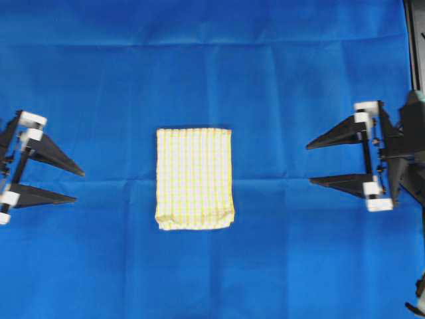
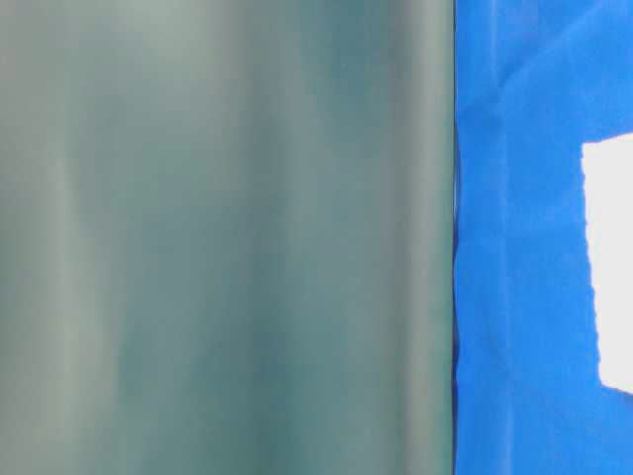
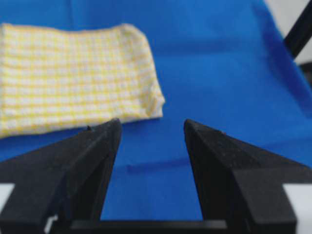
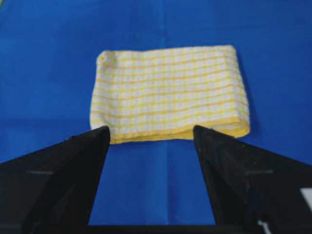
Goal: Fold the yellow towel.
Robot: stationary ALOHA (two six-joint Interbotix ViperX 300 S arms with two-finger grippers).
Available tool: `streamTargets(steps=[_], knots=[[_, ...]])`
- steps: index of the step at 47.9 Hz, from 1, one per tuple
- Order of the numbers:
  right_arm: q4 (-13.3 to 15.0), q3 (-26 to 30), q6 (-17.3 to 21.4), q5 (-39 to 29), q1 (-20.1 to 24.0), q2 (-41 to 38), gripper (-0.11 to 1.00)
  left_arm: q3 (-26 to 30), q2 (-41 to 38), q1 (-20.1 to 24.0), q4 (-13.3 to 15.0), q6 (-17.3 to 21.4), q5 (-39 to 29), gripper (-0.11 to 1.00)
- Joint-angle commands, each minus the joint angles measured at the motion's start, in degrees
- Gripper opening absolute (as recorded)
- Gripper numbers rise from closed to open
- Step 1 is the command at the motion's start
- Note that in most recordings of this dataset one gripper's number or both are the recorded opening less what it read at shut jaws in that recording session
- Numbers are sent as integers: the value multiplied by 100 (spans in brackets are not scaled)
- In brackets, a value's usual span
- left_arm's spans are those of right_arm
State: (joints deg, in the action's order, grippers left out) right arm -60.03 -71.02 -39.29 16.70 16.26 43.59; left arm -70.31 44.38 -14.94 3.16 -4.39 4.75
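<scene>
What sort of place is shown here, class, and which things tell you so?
Probably a robot test bench: a plain blue sheet covers the work surface, a folded yellow towel lies alone on it, and an open left hand and right hand flank it.

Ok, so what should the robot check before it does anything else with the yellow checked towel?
1. Thin yellow-checked cloth towel lies folded into a neat rectangle: ok.
2. Towel rests flat on the big plain blue sheet, with blue showing all around it: ok.
3. Left pincer is open, holding nothing, away from the towel: ok.
4. Right pincer is open, holding nothing, away from the towel: ok.
5. One near corner of the towel looks a bit bunched in the left wrist view: not ok, though small.
6. How many layers the fold has: cannot tell.
</scene>
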Motion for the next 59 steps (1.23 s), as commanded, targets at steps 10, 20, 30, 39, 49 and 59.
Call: streamTargets(steps=[10,20,30,39,49,59], knots=[[18,-562,-44,53,18,729,70,-554,1046,316,-18,53,-53,47],[0,-870,-44,237,18,905,69,-949,1521,615,-26,105,-88,47],[-18,-984,-44,369,18,888,69,-1072,1600,782,-26,220,-97,47],[-18,-984,-44,369,18,888,69,-1072,1600,791,-26,264,-97,47],[-18,-976,-44,369,9,905,69,-1072,1600,791,-26,264,-97,47],[-18,-967,-44,352,18,905,69,-1063,1600,791,-26,264,-97,47]])
